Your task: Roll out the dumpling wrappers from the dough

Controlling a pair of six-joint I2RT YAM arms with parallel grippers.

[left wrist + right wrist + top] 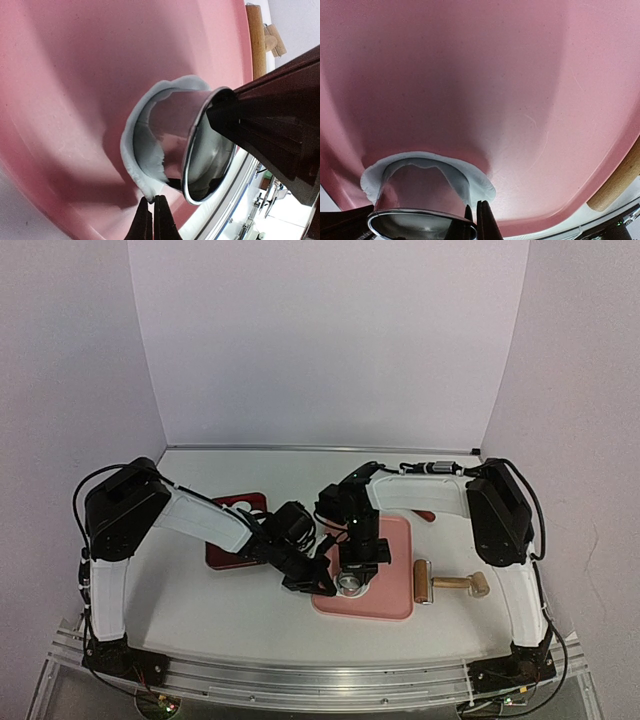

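So, top view — left claw (320, 585) and right claw (352, 572) meet by the near edge of one pink mat (390, 595), with one rolling pin (424, 582) to their right. Left wrist: pinching the dough (131, 150), one ragged scrap around one ring cutter (175, 117). Right wrist: clamped on that cutter — open mat beyond.

Place: robot lab test bench | white backdrop panels (330, 340) wall the table (190, 590) from 9 through 12 to 3 o'clock | left arm (120, 530) and right arm (500, 520) bolted to aluminium rail (320, 680) at 6 o'clock
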